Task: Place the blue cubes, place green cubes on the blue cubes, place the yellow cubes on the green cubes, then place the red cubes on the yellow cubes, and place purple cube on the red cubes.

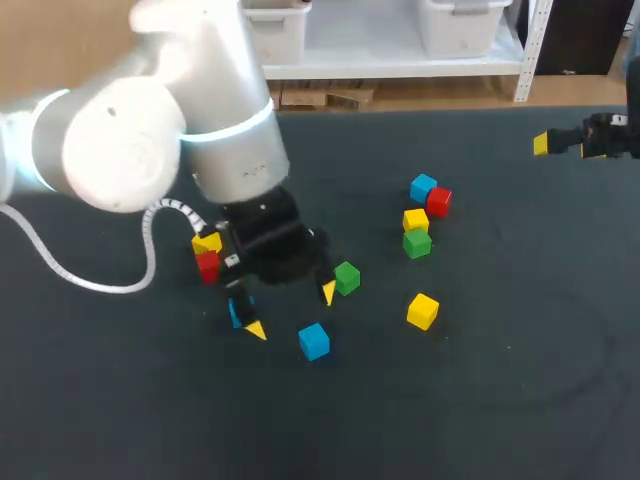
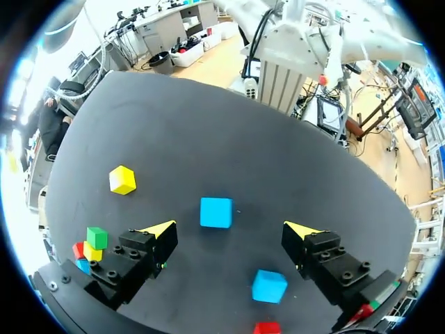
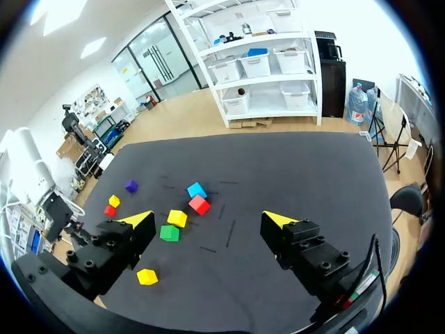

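My left gripper (image 1: 291, 311) hangs open just over the table. One blue cube (image 1: 313, 341) (image 2: 216, 212) lies just ahead of its fingertips. A second blue cube (image 2: 269, 286) (image 1: 237, 314) sits on the table between the fingers, untouched. A green cube (image 1: 347, 278) lies beside one fingertip. A yellow cube (image 1: 207, 242) and a red cube (image 1: 207, 266) sit by the wrist. Further right are a blue (image 1: 423, 187), red (image 1: 438, 201), yellow (image 1: 415, 219) and green cube (image 1: 417, 243) in a cluster, plus a lone yellow cube (image 1: 422, 311). The purple cube (image 3: 131, 186) shows only in the right wrist view. My right gripper (image 3: 207, 221) is open, high at the table's far right.
The left arm's big elbow (image 1: 120, 140) hides the table's back left in the head view. Dark tabletop (image 1: 480, 400) stretches bare in front and to the right of the cubes.
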You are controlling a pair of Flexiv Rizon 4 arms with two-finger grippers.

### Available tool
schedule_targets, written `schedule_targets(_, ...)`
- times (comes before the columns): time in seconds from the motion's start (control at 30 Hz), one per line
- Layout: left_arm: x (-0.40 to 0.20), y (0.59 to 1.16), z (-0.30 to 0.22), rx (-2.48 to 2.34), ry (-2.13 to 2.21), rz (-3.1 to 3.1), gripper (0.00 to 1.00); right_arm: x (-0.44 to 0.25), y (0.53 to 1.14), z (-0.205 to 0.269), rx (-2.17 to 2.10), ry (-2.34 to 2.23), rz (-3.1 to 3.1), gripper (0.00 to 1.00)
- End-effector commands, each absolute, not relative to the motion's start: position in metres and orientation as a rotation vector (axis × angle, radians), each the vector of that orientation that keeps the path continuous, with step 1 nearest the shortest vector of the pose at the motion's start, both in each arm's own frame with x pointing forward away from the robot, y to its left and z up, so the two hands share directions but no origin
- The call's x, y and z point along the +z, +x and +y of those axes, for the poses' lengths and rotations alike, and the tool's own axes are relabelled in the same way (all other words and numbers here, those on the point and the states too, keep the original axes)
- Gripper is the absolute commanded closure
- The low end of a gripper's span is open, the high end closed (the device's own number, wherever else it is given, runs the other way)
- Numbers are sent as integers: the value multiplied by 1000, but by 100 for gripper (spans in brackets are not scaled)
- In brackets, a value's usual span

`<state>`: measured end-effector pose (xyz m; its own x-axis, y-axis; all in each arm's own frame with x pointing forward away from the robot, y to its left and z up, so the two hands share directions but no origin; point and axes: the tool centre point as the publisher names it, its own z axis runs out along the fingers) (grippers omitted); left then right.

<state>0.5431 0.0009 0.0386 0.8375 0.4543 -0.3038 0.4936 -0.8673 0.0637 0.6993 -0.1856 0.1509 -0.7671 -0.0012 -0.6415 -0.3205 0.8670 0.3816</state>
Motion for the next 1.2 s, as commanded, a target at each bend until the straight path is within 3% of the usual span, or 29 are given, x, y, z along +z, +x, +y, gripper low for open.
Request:
schedule_targets(0.03, 26, 549, -10, -441, 2873, 748, 0, 151, 699, -185, 632, -230, 2376, 0)
schedule_targets(0.63, -2, 545, -22, -515, 2865, 796, 0, 151, 699, -185, 632, -230, 2376, 0)
schedule_targets(0.7, -5, 546, -23, -520, 2866, 804, 21, 151, 699, -185, 632, -230, 2376, 0)
schedule_targets(0.73, -6, 546, -24, -524, 2865, 805, 25, 151, 699, -185, 632, -230, 2376, 0)
schedule_targets(0.77, -6, 546, -24, -527, 2865, 806, 51, 151, 699, -185, 632, -230, 2376, 0)
schedule_targets(0.9, -9, 546, -25, -540, 2867, 811, 78, 151, 699, -185, 632, -230, 2376, 0)
schedule_targets(0.97, -10, 546, -26, -546, 2871, 813, 82, 151, 699, -185, 632, -230, 2376, 0)
schedule_targets(1.0, -10, 546, -26, -548, 2871, 813, 100, 151, 699, -185, 632, -230, 2376, 0)
schedule_targets(1.2, -8, 545, -26, -556, 2875, 811, 100, 151, 699, -185, 632, -230, 2376, 0)
